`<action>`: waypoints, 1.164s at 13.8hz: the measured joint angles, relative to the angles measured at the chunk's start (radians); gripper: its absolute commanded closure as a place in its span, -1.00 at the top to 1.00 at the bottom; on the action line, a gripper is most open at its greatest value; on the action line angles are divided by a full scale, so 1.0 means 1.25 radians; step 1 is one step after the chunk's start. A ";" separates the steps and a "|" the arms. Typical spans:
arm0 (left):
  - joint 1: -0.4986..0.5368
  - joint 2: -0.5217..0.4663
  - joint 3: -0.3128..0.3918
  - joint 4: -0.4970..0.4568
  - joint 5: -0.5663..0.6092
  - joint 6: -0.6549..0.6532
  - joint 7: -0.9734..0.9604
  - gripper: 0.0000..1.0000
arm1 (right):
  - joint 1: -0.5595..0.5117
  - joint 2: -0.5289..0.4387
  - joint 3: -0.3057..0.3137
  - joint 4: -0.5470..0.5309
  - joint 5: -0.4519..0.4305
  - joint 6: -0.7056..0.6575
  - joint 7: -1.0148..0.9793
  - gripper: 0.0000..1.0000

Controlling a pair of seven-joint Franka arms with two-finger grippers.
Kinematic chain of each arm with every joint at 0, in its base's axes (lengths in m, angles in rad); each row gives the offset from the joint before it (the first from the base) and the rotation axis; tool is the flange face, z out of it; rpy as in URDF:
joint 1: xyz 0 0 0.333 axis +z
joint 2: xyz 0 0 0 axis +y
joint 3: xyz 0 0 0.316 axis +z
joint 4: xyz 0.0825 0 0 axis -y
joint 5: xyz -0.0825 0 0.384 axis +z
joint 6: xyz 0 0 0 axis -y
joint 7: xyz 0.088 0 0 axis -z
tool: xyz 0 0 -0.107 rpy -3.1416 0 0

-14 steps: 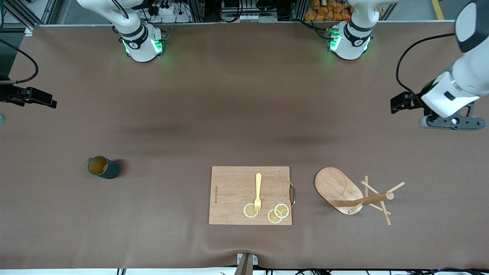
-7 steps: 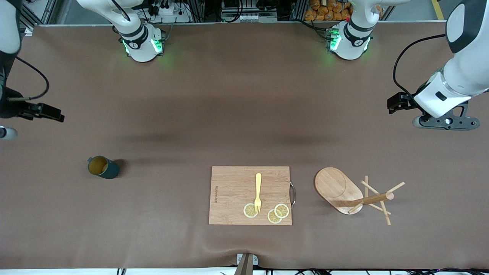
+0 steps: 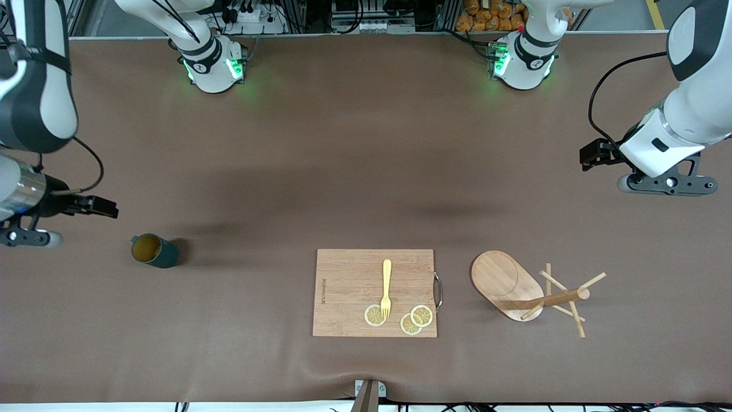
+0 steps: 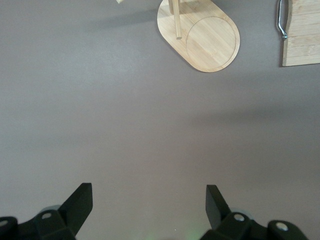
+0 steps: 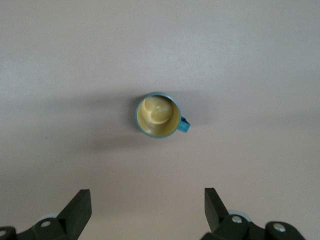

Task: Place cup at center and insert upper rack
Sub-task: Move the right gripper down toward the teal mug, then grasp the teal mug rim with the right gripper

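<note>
The brown counter (image 3: 354, 171) is bare across its middle, and its things sit in a row toward the front camera's side.

The left gripper (image 3: 666, 184) hangs over bare counter at the left arm's end, its fingers (image 4: 80, 202) spread wide with nothing between them. The right gripper (image 3: 26, 237) is up over the counter edge at the right arm's end, its fingers (image 5: 77, 205) equally wide apart and holding nothing.

The cutting board (image 3: 374, 292) lies mid-row, carrying a yellow fork (image 3: 386, 288) and lemon slices (image 3: 416, 319); it has printed lettering along one side that is too small to read.

The upper rack (image 3: 529, 292) stands upright on its base between the board and the left arm's end, apart from the board.

The cup (image 3: 153, 250) stands upright toward the right arm's end, well apart from the board, open counter all round it.
</note>
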 measured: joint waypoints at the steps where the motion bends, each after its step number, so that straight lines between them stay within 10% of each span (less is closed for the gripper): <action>1: 0.004 0.000 0.002 0.000 0.000 0.000 0.000 1.00 | 0.002 0.019 0.000 -0.002 0.000 0.024 0.000 1.00; 16: 0.051 0.001 0.000 0.001 0.000 -0.015 0.000 1.00 | 0.032 0.231 -0.001 -0.036 0.000 0.286 -0.026 1.00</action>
